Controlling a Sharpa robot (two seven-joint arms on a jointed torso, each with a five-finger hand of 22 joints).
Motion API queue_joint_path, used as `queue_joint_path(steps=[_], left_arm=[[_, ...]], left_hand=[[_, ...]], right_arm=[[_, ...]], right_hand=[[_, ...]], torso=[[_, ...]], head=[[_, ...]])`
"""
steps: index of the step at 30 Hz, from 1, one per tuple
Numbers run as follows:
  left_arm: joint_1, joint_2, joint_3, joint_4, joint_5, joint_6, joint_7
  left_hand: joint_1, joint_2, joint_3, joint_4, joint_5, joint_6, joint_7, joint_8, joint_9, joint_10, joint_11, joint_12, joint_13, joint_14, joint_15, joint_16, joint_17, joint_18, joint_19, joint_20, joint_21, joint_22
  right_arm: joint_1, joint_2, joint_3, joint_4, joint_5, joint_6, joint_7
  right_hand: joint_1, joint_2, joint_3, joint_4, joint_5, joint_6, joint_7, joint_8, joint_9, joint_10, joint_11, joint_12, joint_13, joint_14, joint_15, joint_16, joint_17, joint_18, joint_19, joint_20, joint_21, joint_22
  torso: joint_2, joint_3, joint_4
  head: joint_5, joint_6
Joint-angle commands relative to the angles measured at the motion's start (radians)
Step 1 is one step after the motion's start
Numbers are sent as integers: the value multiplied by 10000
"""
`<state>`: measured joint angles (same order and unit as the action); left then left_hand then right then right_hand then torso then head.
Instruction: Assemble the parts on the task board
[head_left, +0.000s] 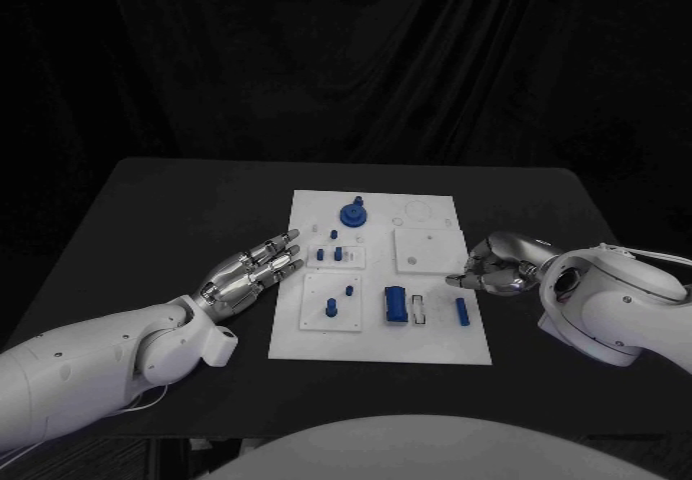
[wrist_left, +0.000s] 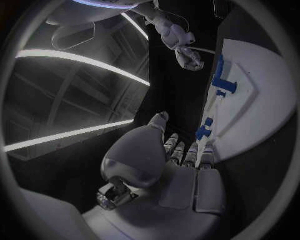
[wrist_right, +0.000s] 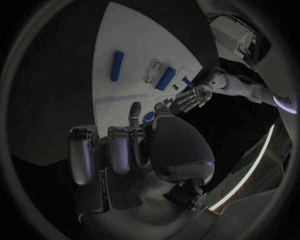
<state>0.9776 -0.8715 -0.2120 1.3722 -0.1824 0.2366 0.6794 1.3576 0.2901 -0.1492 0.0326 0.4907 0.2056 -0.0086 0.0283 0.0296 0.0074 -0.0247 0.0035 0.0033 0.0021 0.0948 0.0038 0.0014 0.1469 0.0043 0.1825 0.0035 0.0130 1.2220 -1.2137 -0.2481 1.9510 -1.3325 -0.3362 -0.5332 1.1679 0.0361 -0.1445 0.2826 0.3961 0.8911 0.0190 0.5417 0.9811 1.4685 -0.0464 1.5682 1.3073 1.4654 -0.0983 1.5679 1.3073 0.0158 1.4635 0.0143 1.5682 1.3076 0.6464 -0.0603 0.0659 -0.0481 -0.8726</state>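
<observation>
White board with blue parts, both hands at its edges

White task board (head_left: 433, 340) lies in the middle of the black table (head_left: 159, 220). Blue parts rest on it: a round knobbed part (head_left: 352, 214) near the far edge, small pegs (head_left: 333, 254) on the left inset plates, a broad block (head_left: 394, 303) toward the near edge, and a slim bar (head_left: 462, 311) to its right. A pale slotted piece (head_left: 418, 309) sits between block and bar.

Left hand (head_left: 254, 268) lies at the board's left edge, fingers extended and slightly apart, holding nothing; its fingertips reach just onto the board beside the pegs. Right hand (head_left: 496, 264) is at the board's right edge, just beyond the bar, fingers curled inward; the right wrist view shows them bent with nothing between them. The two hands are well apart, with the board between them
</observation>
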Motion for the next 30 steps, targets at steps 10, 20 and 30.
queue_joint_path(steps=[10,20,30], left_arm=[[-14,26,9,15,59,-24,816],[-14,54,9,-25,59,21,801],[-16,49,9,-37,59,50,755]], left_hand=[[77,-18,52,-52,68,7,22,32,2,6,18,-8,-7,-21,50,-38,-14,135,-6,60,3,-9],[77,-17,56,-56,71,-2,19,31,0,1,20,-10,-8,-21,51,-38,-14,135,-7,60,2,-12],[78,-13,64,-63,77,-15,22,28,-2,-1,26,-11,-9,-21,55,-38,-14,134,-7,61,2,-11]], right_arm=[[-437,107,-8,-367,-1331,569,-1147],[-813,353,-8,-533,-1370,668,-1233],[-1063,716,-8,-771,-1374,779,-1187]], right_hand=[[333,-41,97,-4,404,129,68,-462,-343,1023,60,26,2635,1054,7,29,2635,-158,1073,4,26,2632],[268,-40,31,43,94,252,133,-800,-658,1023,114,26,2635,1054,52,29,2635,-158,1073,44,26,2632],[340,-18,-19,11,28,378,306,-1725,-1550,1023,264,26,2635,1054,180,29,2635,-158,1073,158,26,2632]], torso=[[5,5,-4],[0,4,-4],[3,6,2]], head=[[-234,0],[-270,0],[-255,0]])
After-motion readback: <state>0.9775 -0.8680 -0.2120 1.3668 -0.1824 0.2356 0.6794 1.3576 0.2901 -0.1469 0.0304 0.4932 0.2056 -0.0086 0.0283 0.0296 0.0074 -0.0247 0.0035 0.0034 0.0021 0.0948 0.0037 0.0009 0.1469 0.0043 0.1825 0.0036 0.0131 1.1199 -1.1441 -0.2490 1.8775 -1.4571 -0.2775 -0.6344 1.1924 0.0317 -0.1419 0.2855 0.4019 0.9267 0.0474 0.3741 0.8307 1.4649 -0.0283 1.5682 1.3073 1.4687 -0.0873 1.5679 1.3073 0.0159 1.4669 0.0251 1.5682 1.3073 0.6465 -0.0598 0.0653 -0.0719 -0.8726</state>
